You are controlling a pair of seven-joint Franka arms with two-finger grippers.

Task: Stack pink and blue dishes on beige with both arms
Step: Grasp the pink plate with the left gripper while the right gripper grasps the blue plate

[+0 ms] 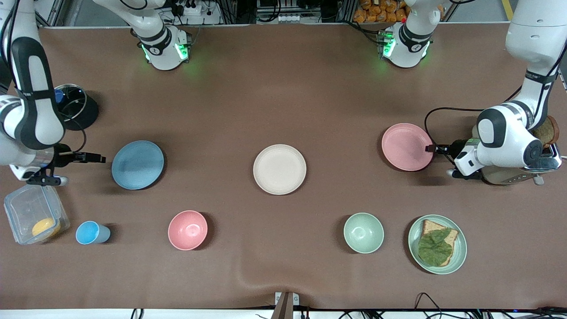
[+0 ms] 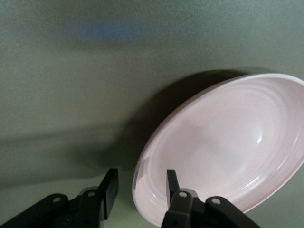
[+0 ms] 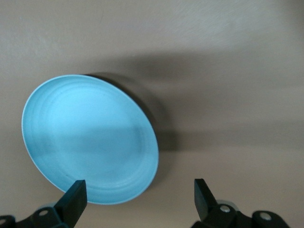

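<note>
The cream-beige plate point(image 1: 279, 169) lies bare at the table's middle. The pale pink plate point(image 1: 406, 146) point(image 2: 228, 142) lies toward the left arm's end. My left gripper point(image 1: 432, 149) point(image 2: 141, 187) is open at that plate's rim, one finger above the inside and one outside. The light blue plate point(image 1: 137, 164) point(image 3: 90, 137) lies toward the right arm's end. My right gripper point(image 1: 95, 157) point(image 3: 138, 195) stands wide open just off the blue plate's edge, on the side away from the beige plate, touching nothing.
Nearer the camera stand a blue cup point(image 1: 91, 232), a pink bowl point(image 1: 188, 230), a green bowl point(image 1: 363, 232) and a green plate with bread and leaf point(image 1: 437, 243). A clear box point(image 1: 35, 219) and black holder point(image 1: 75, 108) flank the right arm. A toaster point(image 1: 518, 170) sits under the left arm.
</note>
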